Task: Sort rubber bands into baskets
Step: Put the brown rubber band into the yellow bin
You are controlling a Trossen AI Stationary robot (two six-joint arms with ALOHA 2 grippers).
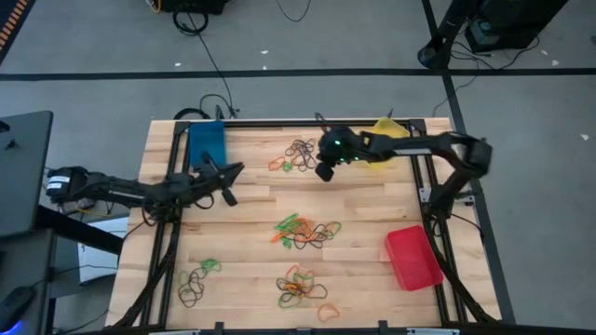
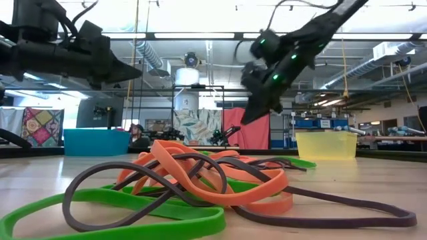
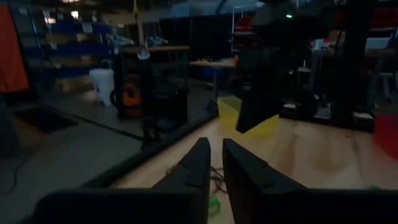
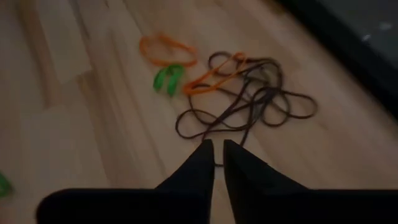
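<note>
In the overhead frame's upper centre, the right end effector [image 1: 323, 173], fingers narrowly parted and empty, hung by thin orange, green and dark rubber bands [image 1: 300, 154] on the wooden desk [image 1: 363, 214]. The left end effector [image 1: 235, 171], likewise narrow, sat left of centre beside the blue rectangular plastic basket [image 1: 206, 143].

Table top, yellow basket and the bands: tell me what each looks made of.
Table top: pale wood, likely butcher block, showing plank seams and grain.
Yellow basket: translucent plastic, light glows through its walls.
Bands: matte rubber, apparently; flat, limp loops draping over one another.

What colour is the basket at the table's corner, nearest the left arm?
Blue basket, clearest in the high view.
</note>
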